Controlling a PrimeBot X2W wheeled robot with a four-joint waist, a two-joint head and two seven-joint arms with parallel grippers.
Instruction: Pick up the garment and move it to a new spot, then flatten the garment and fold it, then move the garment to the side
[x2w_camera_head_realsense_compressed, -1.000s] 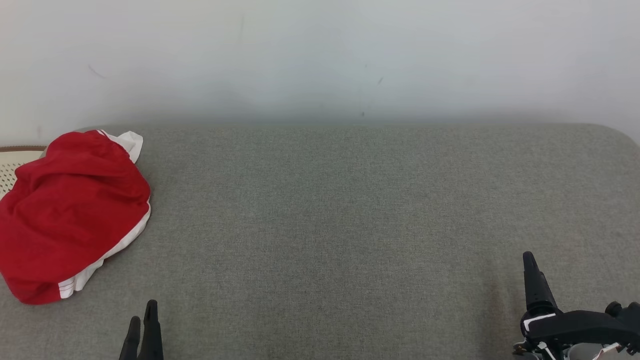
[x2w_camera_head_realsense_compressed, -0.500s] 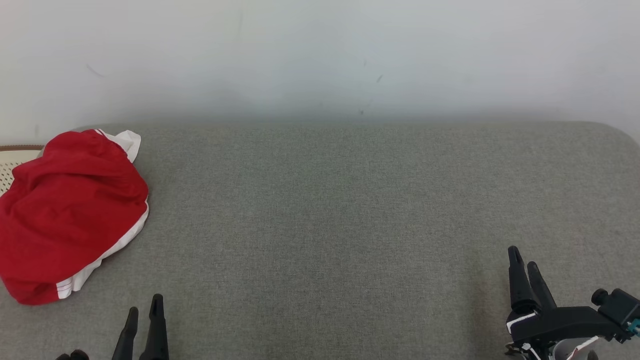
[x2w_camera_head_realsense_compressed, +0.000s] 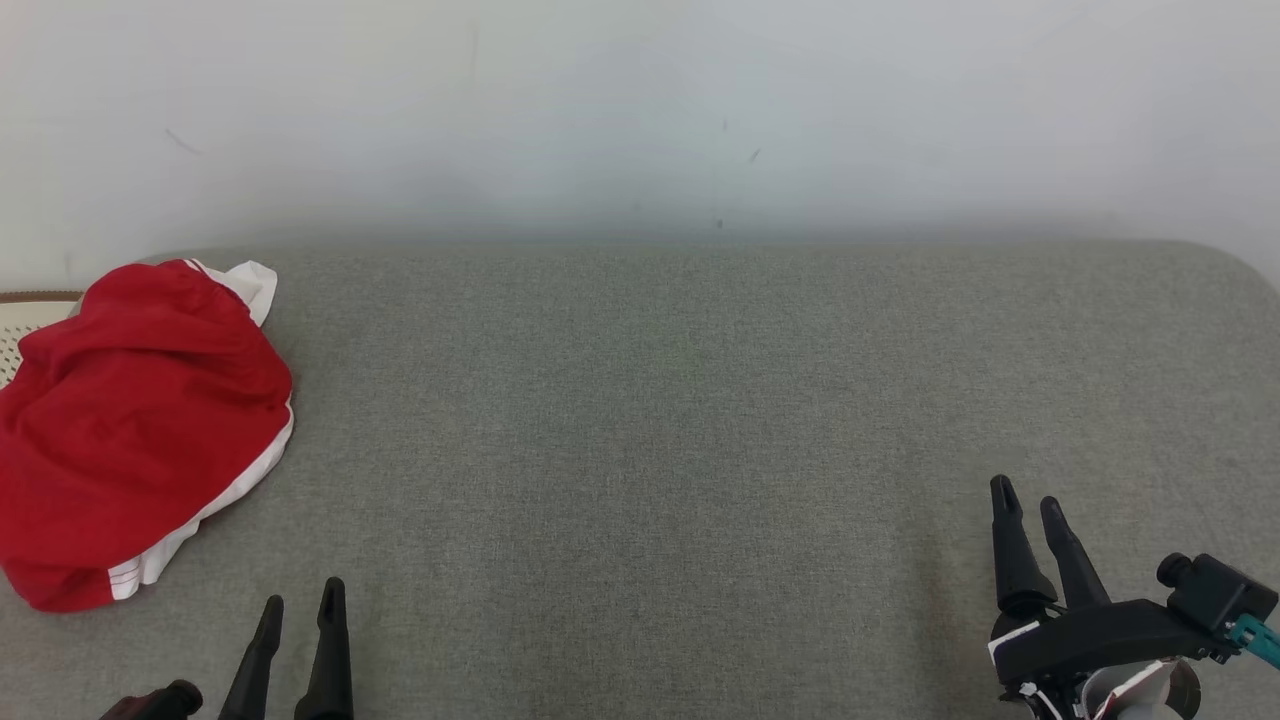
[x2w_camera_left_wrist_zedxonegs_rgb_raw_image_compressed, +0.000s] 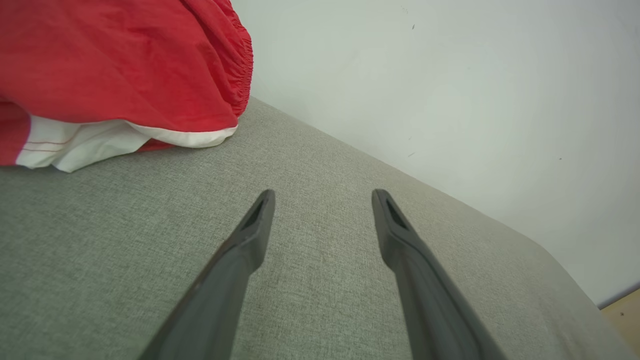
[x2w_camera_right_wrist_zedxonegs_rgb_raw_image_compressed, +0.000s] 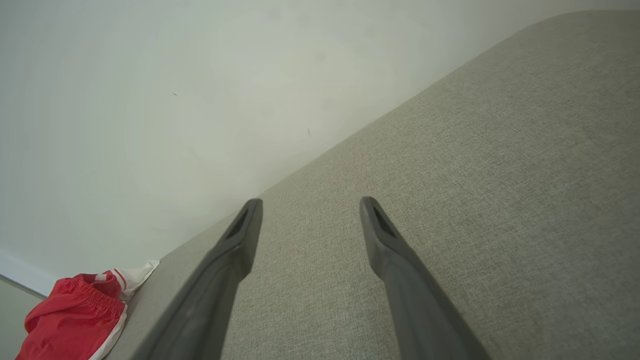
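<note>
Beginning the pickup with left gripper (x2w_camera_head_realsense_compressed: 304, 592) and right gripper (x2w_camera_head_realsense_compressed: 1025, 492) at the near edge, fingers spread, holding nothing. Swing the left one forward and leftward across the grey cushion (x2w_camera_head_realsense_compressed: 650, 450) to the red garment (x2w_camera_head_realsense_compressed: 130, 430), heaped at its far-left end; pinch a raised fold rather than a flat edge.
</note>
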